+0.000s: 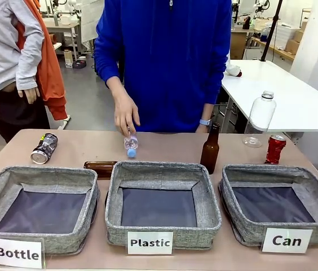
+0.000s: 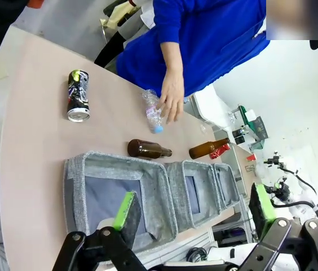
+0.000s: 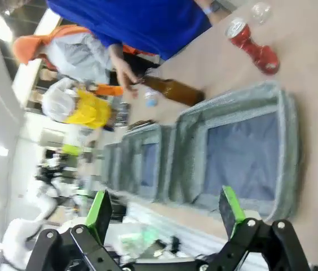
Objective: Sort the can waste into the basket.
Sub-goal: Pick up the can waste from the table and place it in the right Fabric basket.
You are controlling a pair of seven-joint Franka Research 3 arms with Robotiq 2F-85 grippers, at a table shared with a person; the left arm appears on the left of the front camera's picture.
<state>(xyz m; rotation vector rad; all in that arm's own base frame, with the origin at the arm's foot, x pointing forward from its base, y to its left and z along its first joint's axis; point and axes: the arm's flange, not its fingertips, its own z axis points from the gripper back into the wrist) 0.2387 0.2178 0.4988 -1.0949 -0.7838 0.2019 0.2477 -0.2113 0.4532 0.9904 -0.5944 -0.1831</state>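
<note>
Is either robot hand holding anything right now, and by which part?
Nothing is held. The left hand and the right hand are both open and empty.

Three baskets (image 1: 277, 169), two cans (image 1: 275, 149), two glass bottles (image 1: 210, 149), two plastic bottles (image 1: 260, 117)

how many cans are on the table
2. The red can stands behind the Can basket at far right; the dark can lies at far left, behind the Bottle basket.

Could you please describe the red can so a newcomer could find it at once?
Find the grey basket labelled "Can" on the right. Behind it stands a crushed red can with a silver top. The clear bottle and brown bottle nearby are uncrushed.
</note>
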